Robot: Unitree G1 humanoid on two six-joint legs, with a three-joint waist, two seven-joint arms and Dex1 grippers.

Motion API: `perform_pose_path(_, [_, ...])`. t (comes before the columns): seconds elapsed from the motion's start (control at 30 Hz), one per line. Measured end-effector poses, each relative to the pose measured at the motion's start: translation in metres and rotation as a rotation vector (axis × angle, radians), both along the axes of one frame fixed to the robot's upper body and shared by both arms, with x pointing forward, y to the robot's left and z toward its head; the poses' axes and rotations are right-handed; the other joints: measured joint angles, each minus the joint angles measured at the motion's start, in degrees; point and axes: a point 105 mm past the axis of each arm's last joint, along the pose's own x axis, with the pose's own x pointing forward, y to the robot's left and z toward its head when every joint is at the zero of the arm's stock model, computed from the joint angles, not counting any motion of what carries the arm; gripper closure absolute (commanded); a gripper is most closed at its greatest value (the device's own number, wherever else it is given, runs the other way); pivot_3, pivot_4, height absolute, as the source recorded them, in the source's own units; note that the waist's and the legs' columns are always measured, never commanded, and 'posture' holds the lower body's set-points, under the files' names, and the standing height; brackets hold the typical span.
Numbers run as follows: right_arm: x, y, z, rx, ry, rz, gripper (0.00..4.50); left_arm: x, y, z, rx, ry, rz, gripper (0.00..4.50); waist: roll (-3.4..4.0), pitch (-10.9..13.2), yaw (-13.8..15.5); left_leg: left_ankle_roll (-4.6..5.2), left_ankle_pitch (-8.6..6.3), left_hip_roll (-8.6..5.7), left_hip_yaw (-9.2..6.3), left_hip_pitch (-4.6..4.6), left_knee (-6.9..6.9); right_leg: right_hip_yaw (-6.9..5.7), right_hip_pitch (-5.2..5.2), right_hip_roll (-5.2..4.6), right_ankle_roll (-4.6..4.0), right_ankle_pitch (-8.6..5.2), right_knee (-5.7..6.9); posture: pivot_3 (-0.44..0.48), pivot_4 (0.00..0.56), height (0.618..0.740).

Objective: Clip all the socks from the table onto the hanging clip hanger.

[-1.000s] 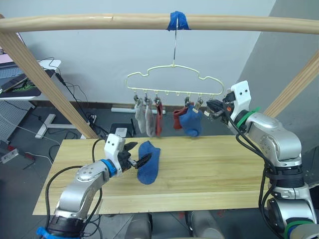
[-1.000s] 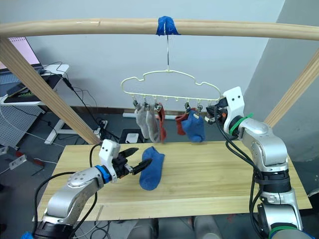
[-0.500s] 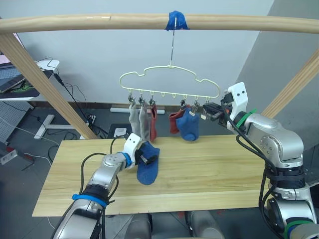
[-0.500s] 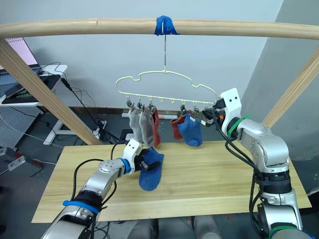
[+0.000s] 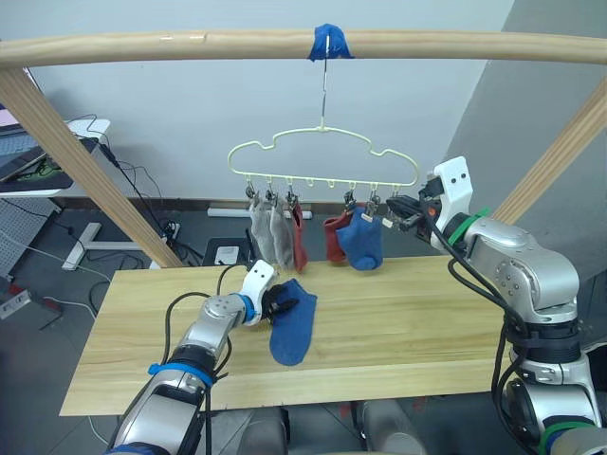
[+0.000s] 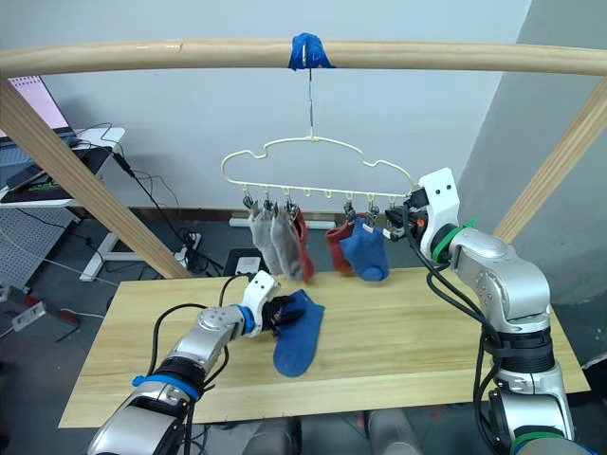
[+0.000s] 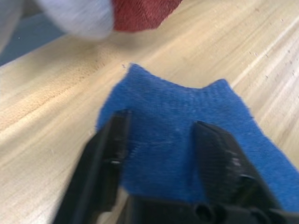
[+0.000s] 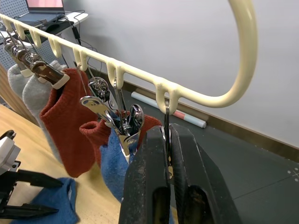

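Note:
A blue sock (image 5: 292, 328) lies flat on the table (image 5: 427, 322). My left gripper (image 5: 281, 301) is at its cuff end. In the left wrist view the fingers (image 7: 110, 154) stand apart over the sock (image 7: 177, 140), with flat fabric between them. The clip hanger (image 5: 313, 177) hangs from the pole with two grey socks (image 5: 269, 235), two rust-red socks (image 5: 301, 237) and a blue sock (image 5: 361, 242) clipped on. My right gripper (image 8: 167, 133) is shut on the metal clip (image 8: 166, 116) at the hanger's right end.
A round wooden pole (image 5: 190, 45) spans the top, with slanted posts at the left (image 5: 85, 161) and right (image 5: 560, 152). Blue tape (image 5: 329, 42) holds the hanger's hook. A desk (image 5: 38, 166) and floor cables lie behind the table on the left.
My left gripper has reached in onto the blue sock's cuff and its fingers have drawn closer together. The right gripper has kept its hold on the clip.

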Motion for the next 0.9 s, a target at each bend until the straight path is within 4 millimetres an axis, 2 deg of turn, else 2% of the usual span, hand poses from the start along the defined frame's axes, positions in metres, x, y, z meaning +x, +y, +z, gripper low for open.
perform_pose_path(0.17, [0.001, 0.001, 0.0, 0.006, -0.006, 0.004, 4.5, -0.01, -0.003, 0.0, -0.011, -0.004, -0.034, 4.49, 0.0, 0.0, -0.3, 0.0, 0.0, 0.0, -0.04, 0.01, 0.01, -0.02, 0.01, 0.0, 0.0, 0.0, 0.01, -0.155, 0.154, 0.74])
perform_pose_path(0.27, [0.003, 0.001, -0.001, 0.012, -0.01, 0.011, 4.5, -0.017, -0.008, 0.003, -0.028, 0.016, -0.056, 4.49, 0.0, 0.0, -0.4, 0.0, 0.0, 0.0, -0.06, -0.02, 0.01, -0.03, 0.01, 0.0, 0.0, 0.0, 0.0, -0.145, 0.149, 0.74])
perform_pose_path(0.37, [0.004, 0.0, -0.002, 0.016, -0.005, 0.012, 4.5, -0.018, -0.018, 0.016, -0.072, 0.009, -0.081, 4.49, 0.0, 0.0, -0.4, 0.0, 0.0, 0.0, -0.08, -0.05, 0.02, -0.05, 0.0, 0.0, 0.0, 0.0, 0.0, -0.139, 0.144, 0.74])
perform_pose_path(0.6, [0.003, 0.002, -0.005, 0.05, 0.052, 0.078, 4.5, -0.032, -0.054, 0.073, -0.323, 0.015, -0.216, 4.49, 0.0, 0.0, -0.4, 0.0, 0.0, 0.0, -0.1, -0.05, 0.03, -0.06, 0.01, 0.0, -0.01, 0.0, 0.02, -0.138, 0.153, 0.74])
perform_pose_path(0.77, [-0.011, -0.011, 0.003, 0.134, 0.178, 0.2, 4.5, -0.039, -0.06, 0.123, -0.446, -0.031, -0.31, 4.49, -0.01, 0.0, -0.3, 0.0, 0.0, -0.02, -0.1, -0.03, 0.08, -0.06, 0.07, 0.0, 0.0, 0.0, -0.01, -0.14, 0.156, 0.74])
perform_pose_path(0.9, [-0.019, -0.014, 0.006, 0.222, 0.284, 0.256, 4.5, -0.035, -0.068, 0.147, -0.494, -0.071, -0.336, 4.49, -0.02, 0.0, -0.3, 0.0, 0.0, -0.02, -0.1, 0.06, 0.09, -0.07, 0.18, 0.01, 0.0, 0.0, -0.04, -0.141, 0.157, 0.74])
